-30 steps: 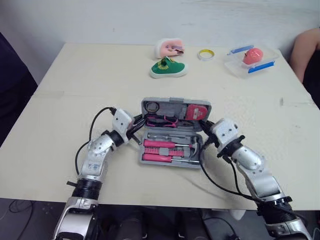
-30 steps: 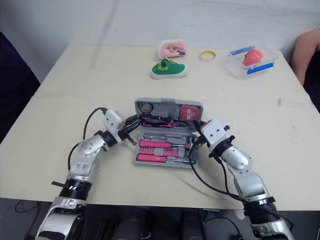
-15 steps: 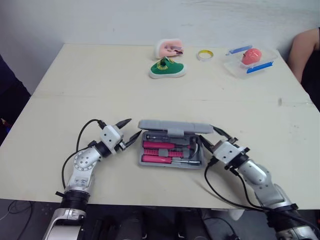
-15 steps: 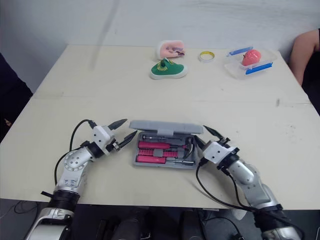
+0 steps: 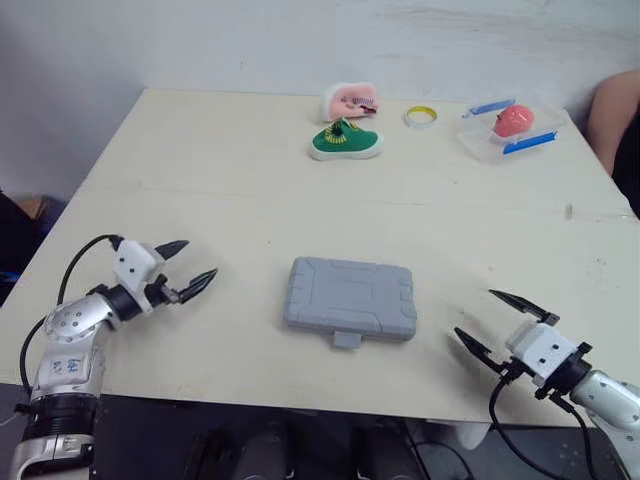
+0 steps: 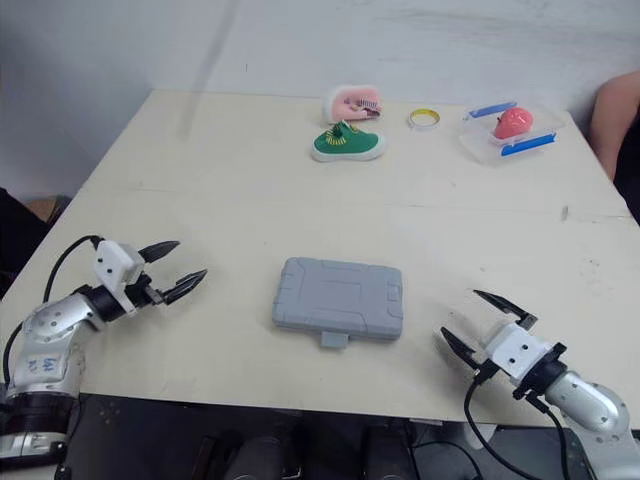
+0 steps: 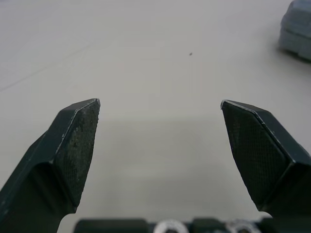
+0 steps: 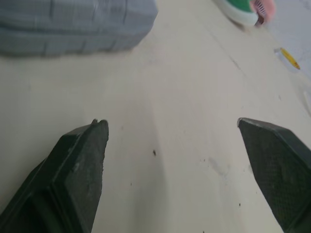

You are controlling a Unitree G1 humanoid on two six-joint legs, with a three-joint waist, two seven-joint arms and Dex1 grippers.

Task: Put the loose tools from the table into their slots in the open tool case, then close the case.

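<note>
Nearest to us, at the front edge of the pale tabletop (image 5: pixel 250 190), our two arms rest on either side of the grey tool case (image 5: pixel 350 298), the thing this task is about.

The left jaws stand apart and hold nothing. Their black fingers (image 5: pixel 198 281) point towards the case from well off to its left. The right jaws are also apart and hold nothing. Their fingers (image 5: pixel 472 347) sit to the right of the case and nearer to us than it. Both sets seem to be held clear of the case so that nothing knocks the lid.

The case lies flat in the middle of the tabletop with its ribbed lid fully down. A small latch tab (image 5: pixel 346 340) sticks out from the edge nearest us. With the lid shut, we judge that the tools are inside and the task is all but done. We cannot tell whether the latch has caught.

Far beyond the case, near the back edge, several unrelated things lie well out of the way. There is a green shoe (image 5: pixel 345 142) with a pink object (image 5: pixel 350 101) just behind it. To the right of these is a yellow tape ring (image 5: pixel 421 116), then a clear plastic box (image 5: pixel 505 130) with something red inside. A person's arm (image 5: pixel 612 120) shows past the box.
</note>
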